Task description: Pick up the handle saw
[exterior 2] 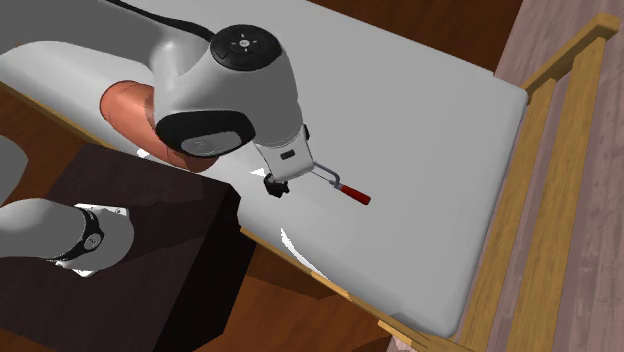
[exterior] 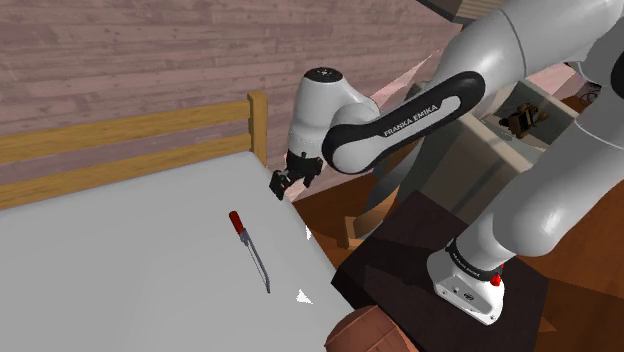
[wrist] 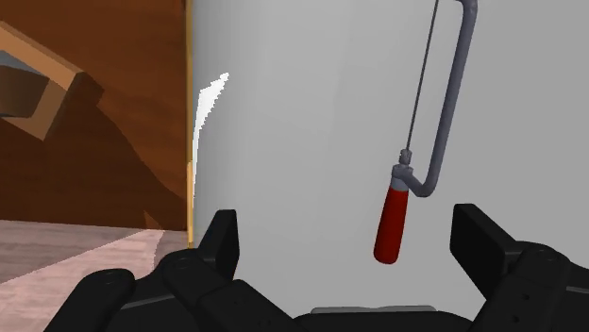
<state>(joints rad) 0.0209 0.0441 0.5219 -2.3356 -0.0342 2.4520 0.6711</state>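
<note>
1. Red-handled, grey-framed handle saw (exterior: 251,251) lies flat on the pale grey surface (exterior: 120,270), near its edge.
2. We see the gripper (exterior: 285,181) above the saw's handle end, jaws wide open, touching nothing.
3. Wooden rail (exterior: 120,135) lines the far side.

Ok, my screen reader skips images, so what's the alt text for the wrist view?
A saw with a red handle and grey frame lies untouched on a pale grey surface, beyond the open gripper. Brown shapes show past the surface's edge.
</note>
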